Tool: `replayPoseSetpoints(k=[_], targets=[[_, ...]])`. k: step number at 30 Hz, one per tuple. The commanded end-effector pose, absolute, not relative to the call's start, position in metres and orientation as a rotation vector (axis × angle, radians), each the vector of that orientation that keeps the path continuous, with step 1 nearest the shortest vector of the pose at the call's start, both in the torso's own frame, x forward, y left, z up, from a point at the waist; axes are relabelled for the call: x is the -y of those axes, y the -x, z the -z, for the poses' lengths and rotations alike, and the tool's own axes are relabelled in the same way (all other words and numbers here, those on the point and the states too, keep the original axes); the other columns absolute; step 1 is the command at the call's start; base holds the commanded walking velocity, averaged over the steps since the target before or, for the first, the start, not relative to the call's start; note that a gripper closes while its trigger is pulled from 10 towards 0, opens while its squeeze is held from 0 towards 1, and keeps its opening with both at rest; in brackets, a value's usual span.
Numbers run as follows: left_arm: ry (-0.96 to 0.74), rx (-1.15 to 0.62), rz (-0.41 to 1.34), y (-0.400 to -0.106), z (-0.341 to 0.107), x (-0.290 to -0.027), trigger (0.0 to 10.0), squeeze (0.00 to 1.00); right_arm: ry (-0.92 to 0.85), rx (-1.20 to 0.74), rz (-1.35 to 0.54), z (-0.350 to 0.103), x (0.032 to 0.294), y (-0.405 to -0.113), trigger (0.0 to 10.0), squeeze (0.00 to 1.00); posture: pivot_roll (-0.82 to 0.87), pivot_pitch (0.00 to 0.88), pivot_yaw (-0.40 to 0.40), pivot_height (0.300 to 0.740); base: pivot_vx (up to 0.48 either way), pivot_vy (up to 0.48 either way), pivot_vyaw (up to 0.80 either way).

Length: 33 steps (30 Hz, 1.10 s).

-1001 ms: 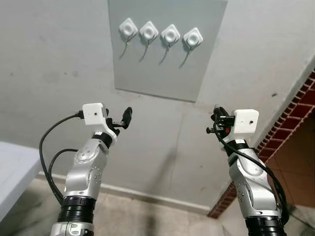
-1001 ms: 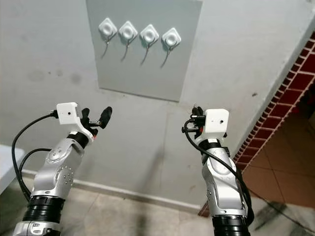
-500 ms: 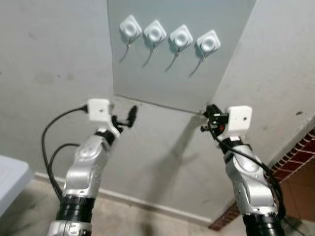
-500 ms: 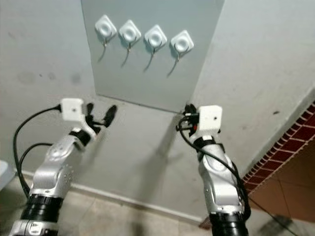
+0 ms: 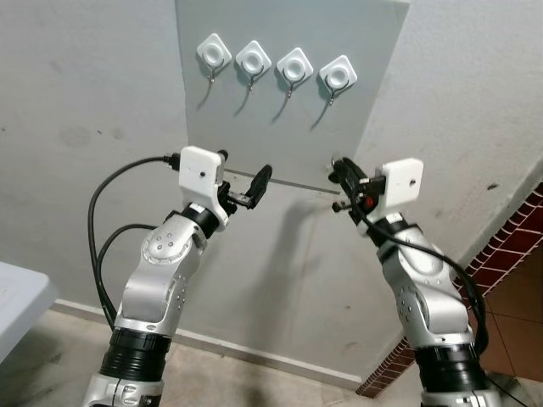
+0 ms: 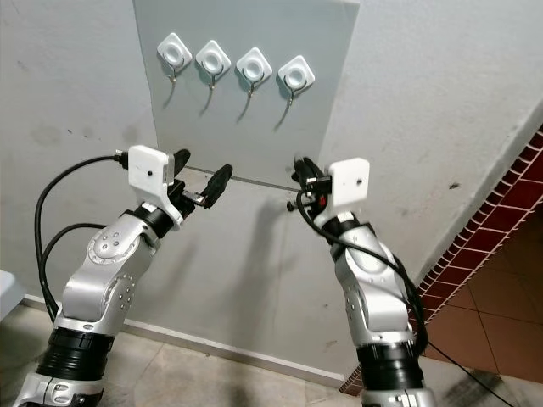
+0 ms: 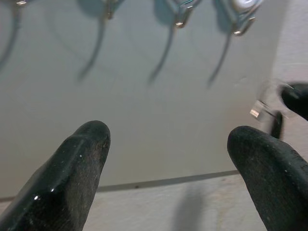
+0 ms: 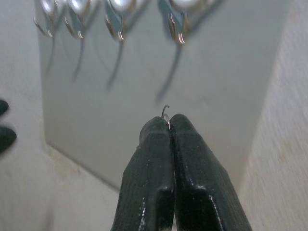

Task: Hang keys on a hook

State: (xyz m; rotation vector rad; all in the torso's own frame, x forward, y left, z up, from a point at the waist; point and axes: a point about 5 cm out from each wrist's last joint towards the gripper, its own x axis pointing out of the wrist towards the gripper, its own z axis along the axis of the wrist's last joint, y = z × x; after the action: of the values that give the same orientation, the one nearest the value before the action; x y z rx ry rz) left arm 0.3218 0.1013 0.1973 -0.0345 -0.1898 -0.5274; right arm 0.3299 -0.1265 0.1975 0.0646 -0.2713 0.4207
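Note:
Four white hooks (image 5: 276, 61) sit in a row near the top of a grey panel (image 5: 288, 127) on the wall. My right gripper (image 5: 339, 174) is held up at the panel's lower edge, below the rightmost hook (image 5: 338, 75). It is shut on a thin wire key ring (image 8: 165, 109) that pokes out past its fingertips (image 8: 159, 132); the keys themselves are hidden. My left gripper (image 5: 246, 176) is raised beside it at the same height and stands open with nothing between its fingers (image 7: 89, 144). In the left wrist view a blurred bit of metal (image 7: 262, 108) shows by the right gripper.
A white table corner (image 5: 17, 305) juts in at the lower left. A red brick wall (image 5: 509, 263) runs along the right, with tiled floor (image 5: 254, 373) below. The plain grey wall (image 5: 85, 102) surrounds the panel.
Both arms have risen and closed in toward the panel's lower edge, the left gripper moving up and right. The camera has also shifted.

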Motion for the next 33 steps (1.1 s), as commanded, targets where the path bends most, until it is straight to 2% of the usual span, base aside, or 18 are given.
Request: replayPoseSetpoints(k=[1,14,33], targets=[[0.023,0.213,0.563,-0.321,-0.207,-0.095,10.0,0.00,-0.065,0.302,-0.435,-0.207,0.128,-0.334,10.0,0.00,-0.02,0.000,-0.065,0.740,0.000,0.000,0.00],[0.020,0.225,0.588,-0.319,-0.214,-0.092,10.0,0.00,-0.057,0.390,-0.487,-0.229,0.117,-0.349,10.0,0.00,-0.01,0.000,-0.052,0.740,0.000,0.000,0.00],[0.026,0.219,0.596,-0.318,-0.214,-0.090,10.0,0.00,-0.125,0.494,-0.448,-0.249,0.126,-0.356,10.0,0.00,-0.01,0.000,-0.051,0.740,0.000,0.000,0.00]])
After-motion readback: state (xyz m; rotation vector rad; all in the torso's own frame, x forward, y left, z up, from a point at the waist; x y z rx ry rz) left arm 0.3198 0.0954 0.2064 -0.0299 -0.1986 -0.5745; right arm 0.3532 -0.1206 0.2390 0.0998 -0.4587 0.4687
